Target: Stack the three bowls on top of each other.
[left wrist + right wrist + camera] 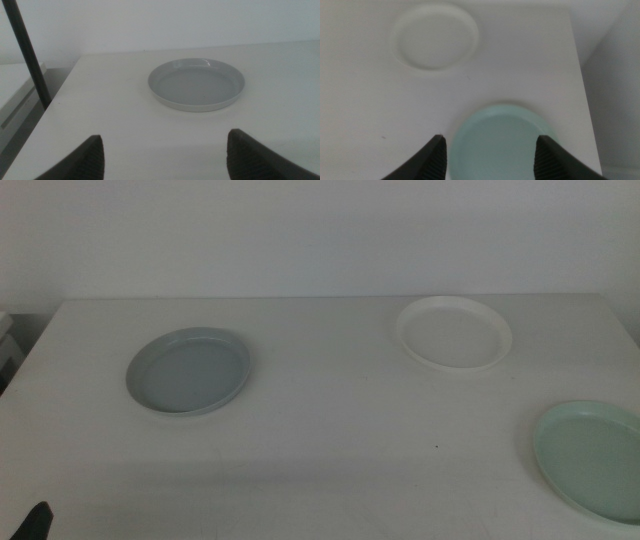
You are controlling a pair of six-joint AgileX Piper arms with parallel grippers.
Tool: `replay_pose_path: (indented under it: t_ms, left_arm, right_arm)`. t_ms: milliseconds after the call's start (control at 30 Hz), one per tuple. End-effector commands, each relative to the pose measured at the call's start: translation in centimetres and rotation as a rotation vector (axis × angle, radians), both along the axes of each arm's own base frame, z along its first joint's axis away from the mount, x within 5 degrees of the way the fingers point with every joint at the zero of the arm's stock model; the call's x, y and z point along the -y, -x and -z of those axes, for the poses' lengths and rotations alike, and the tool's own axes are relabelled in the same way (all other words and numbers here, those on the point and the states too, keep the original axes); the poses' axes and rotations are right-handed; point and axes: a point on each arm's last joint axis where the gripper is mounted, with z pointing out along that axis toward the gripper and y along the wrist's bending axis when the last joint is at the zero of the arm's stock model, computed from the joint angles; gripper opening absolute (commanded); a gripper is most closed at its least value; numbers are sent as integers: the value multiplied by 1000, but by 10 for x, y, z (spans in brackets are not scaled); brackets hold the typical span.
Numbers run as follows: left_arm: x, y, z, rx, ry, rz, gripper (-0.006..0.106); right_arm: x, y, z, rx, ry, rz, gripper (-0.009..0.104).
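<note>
On the white surface, middle view: three bowls, all separate, none stacked. Grey-blue bowl sits left of centre. White bowl is upper right, near the far edge. Mint green bowl is lower right, partly cut off by the frame edge. All three well apart from each other, all upright, all look empty.

Progress: zero of two stacking moves done. Nothing lifted, nothing nested. Whole task is left, as far as I can judge.

Left pincer: released, jaws wide apart, holding nothing. The left wrist view looks across the surface at the grey-blue bowl, which lies ahead of the jaws, not between them, no contact. In the middle view only a dark tip shows at the bottom left corner, so that arm looks parked or barely started.

Right pincer: released too, jaws spread, nothing held. It hangs above the mint green bowl, bowl rim showing between the jaws in the right wrist view; contact can't be confirmed, looks like a hover. White bowl sits further out in the same view. This arm isn't visible in the middle view.

Likely first step is a rim grasp on one bowl; low rims look tricky to pinch.
</note>
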Motion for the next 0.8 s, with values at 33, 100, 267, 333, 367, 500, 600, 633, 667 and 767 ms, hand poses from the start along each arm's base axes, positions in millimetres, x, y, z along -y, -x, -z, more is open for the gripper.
replay_pose_path:
  t_ms: [33, 100, 267, 333, 367, 500, 600, 633, 667, 767]
  left_arm:
    - [0, 0, -9, 91, 15, 1, 80]
    - [0, 0, -9, 91, 15, 1, 80]
    - [0, 0, -9, 91, 15, 1, 80]
    - [0, 0, -9, 91, 15, 1, 80]
    - [0, 0, -9, 91, 15, 1, 80]
    - [0, 0, -9, 91, 15, 1, 80]
    - [0, 0, -9, 91, 15, 1, 80]
    - [0, 0, -9, 91, 15, 1, 80]
    - [0, 0, -9, 91, 15, 1, 80]
    - [0, 0, -9, 91, 15, 1, 80]
  right_arm:
    - [14, -18, -1, 4, 14, 62, 45]
    - [25, -27, 9, -53, 15, 103, 45]
    - [48, -48, 33, -167, 51, 137, 45]
    - [59, -56, 46, -221, 57, 144, 45]
    - [65, -61, 53, -251, 59, 150, 45]
    - [85, -76, 83, -362, 54, 169, 45]
    - [96, -88, 104, -425, 68, 155, 45]
    - [98, -92, 112, -441, 68, 148, 45]
    - [100, -96, 118, -447, 72, 140, 45]
    - [104, -107, 132, -440, 89, 119, 45]
